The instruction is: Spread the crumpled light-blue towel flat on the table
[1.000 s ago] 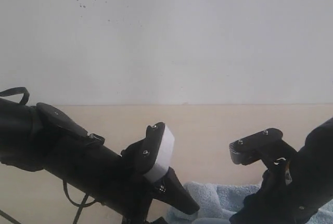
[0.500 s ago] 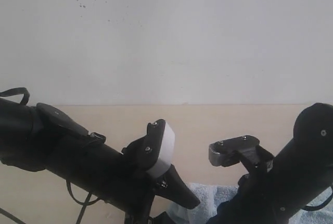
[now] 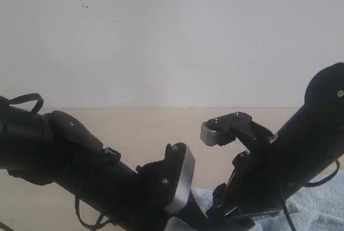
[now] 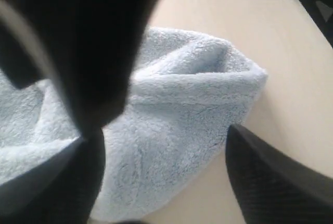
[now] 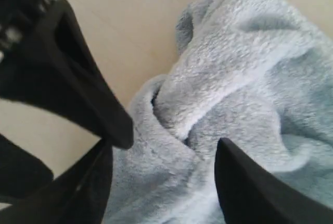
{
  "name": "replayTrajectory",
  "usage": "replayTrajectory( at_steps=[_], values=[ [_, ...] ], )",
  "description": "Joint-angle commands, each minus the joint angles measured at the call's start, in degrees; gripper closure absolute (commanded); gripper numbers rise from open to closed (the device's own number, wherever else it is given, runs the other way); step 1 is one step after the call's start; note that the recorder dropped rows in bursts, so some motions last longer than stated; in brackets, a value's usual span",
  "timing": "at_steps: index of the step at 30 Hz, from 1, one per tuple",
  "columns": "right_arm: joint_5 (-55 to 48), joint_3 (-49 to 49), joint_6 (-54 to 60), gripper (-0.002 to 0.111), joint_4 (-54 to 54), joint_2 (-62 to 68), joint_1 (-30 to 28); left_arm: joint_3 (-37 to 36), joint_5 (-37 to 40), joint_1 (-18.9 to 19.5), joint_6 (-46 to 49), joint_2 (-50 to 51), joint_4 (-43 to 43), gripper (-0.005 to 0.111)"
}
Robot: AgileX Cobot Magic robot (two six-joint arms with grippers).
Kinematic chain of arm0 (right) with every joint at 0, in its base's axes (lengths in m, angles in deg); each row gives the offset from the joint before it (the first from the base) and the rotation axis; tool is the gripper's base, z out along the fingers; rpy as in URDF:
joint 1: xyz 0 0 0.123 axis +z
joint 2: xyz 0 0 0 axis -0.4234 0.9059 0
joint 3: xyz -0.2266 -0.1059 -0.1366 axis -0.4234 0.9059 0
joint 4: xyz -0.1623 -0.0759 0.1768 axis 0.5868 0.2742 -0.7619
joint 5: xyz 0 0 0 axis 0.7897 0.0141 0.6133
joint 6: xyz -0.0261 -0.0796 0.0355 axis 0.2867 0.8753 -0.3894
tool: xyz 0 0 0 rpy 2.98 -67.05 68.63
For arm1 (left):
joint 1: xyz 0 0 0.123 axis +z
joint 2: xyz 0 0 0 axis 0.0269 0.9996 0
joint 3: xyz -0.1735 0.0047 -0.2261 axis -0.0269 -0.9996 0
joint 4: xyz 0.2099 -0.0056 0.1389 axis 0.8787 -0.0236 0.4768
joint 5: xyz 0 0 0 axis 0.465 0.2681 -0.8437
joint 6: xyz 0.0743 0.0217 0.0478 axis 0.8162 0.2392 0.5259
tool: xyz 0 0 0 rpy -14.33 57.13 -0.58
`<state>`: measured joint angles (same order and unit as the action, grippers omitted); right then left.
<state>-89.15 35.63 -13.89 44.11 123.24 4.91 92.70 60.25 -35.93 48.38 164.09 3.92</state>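
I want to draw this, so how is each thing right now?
towel: crumpled, bunched in folds, not spread
table: flat, with the towel lying on it
left gripper: open, straddling a towel fold
right gripper: open, over the bunched towel

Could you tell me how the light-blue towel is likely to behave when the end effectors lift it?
The towel lies in soft folds, so it will probably droop limply. Its fuzzy pile looks grippy, so slipping seems unlikely. Lifted at one spot, the rest may drag on the table.
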Motion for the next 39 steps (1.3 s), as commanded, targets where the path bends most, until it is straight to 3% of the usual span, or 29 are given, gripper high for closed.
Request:
replayTrajectory(
  at_steps=[1,5,8,13,16,21,31,34,39],
  values=[
    [-0.3,-1.8,-16.3,0.053,23.1,-2.8,-0.3,0.2,-12.6,-6.7,0.3,0.1,3.0,0.03],
    [-2.5,-1.1,-47.6,0.053,52.1,-2.8,-0.3,0.7,-19.4,-8.9,0.2,1.6,2.7,0.029],
    [-6.9,-1.1,-58.8,0.053,63.0,-2.8,-0.3,2.5,-17.7,-8.9,0.2,4.8,2.7,0.029],
    [-5.6,-1.1,-59.2,0.053,63.4,-2.8,-0.3,5.6,-15.6,-8.9,0.2,9.7,2.6,0.029],
    [-4.2,-1.1,-59.8,0.053,63.4,-2.8,-0.3,6.1,-15.3,-9.0,0.2,9.1,-2.4,0.034],
    [-4.1,-1.1,-60.6,0.053,63.4,-2.8,-0.3,6.0,-10.6,-9.0,-0.9,7.6,-2.6,0.041],
    [-4.6,-1.1,-61.6,0.053,62.0,-2.8,-0.3,5.9,-17.3,-9.0,-1.6,9.9,-3.6,0.043],
    [-4.4,-1.1,-61.6,0.053,62.0,-2.8,-0.3,6.0,-16.6,-9.0,-1.6,9.9,-5.0,0.053],
    [-3.9,-1.1,-61.6,0.053,62.0,-2.8,-0.3,6.0,-15.9,-9.0,-1.6,9.9,-5.4,0.086]
  ],
)
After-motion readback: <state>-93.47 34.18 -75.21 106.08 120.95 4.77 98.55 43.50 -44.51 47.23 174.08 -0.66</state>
